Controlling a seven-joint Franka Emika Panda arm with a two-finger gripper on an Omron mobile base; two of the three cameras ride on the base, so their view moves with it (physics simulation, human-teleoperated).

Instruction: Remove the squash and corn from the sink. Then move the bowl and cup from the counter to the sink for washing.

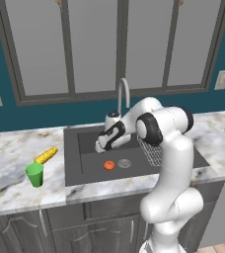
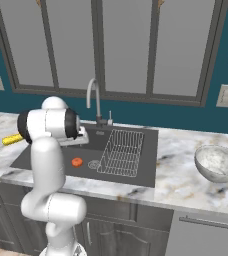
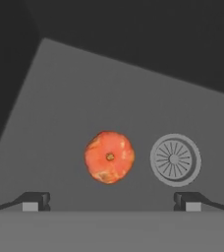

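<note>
The squash (image 3: pixel 109 156) lies on the dark floor of the sink (image 1: pixel 72 158), just beside the round drain (image 3: pixel 175 160), which sits at its 3 o'clock in the hand view. Seen from the left base camera, the squash (image 1: pixel 109 165) rests near the middle of the basin, with the wire rack (image 1: pixel 153 150) at its 3 o'clock. The tool (image 3: pixel 111 201) hangs above the squash with its jaws spread fully wide, holding nothing; the two fingertips (image 3: pixel 35 201) stand well apart on either side of the vegetable and clear of it. The white arm (image 1: pixel 171 148) bends down into the basin from the front of the bench (image 1: pixel 16 148), beneath the curved faucet (image 1: pixel 123 94). The corn (image 1: pixel 46 155) lies on the marbled bench at 9 o'clock from the sink, out of the basin, and the green cup (image 1: pixel 34 174) stands upright just beside it, toward the bench's front edge. In the right base view the speckled bowl (image 2: pixel 218 163) sits upright on the bench at 3 o'clock from the sink, well apart from it.
</note>
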